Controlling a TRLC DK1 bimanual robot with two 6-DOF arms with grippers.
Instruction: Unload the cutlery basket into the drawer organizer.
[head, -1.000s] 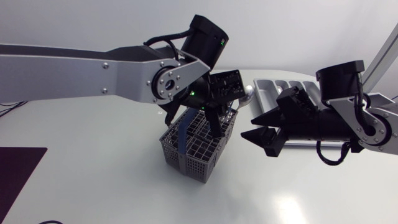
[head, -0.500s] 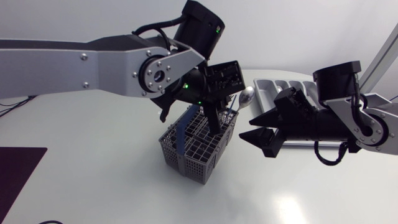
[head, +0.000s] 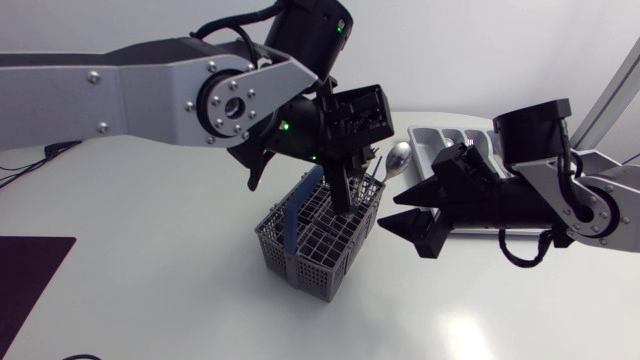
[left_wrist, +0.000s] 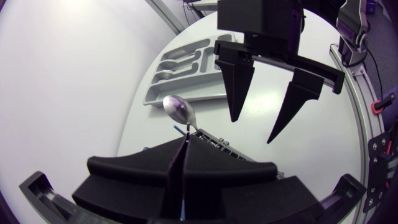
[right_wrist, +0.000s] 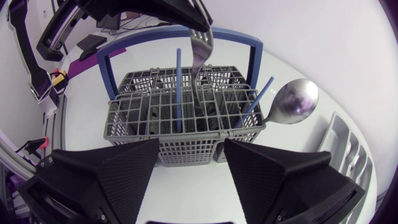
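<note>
The cutlery basket (head: 310, 245) stood on the bench (head: 150, 290) directly beneath the left end effector (left_wrist: 185, 144), whose fingers were pressed together on the upper end of what was taken to be a fork (right_wrist: 200, 53). The fork's lower end reached down to the level of the basket's rim, so it was judged not yet clear of its compartment. Over the preceding second the left arm had been raised a little and drawn slightly toward its own side, and the clamped fingers had been lifted with it. The bowl of a blue-handled spoon (head: 398, 158), half hidden behind the wrist before, was thereby exposed, leaning out of the basket on the organizer side. A withdrawal of one piece was thus judged to be under way, with the carry to the organizer not yet begun. A second blue-handled piece (right_wrist: 178, 87) was seen standing upright in the basket beside the fork. The right end effector (left_wrist: 254, 129) had been brought slightly nearer. It was held just beside the basket, level with its upper part, with the fingers spread apart and nothing between them. Behind the right arm, well apart from the basket, the drawer organizer (head: 425, 140) lay on the bench, and some cutlery could be made out in its visible compartments.
</note>
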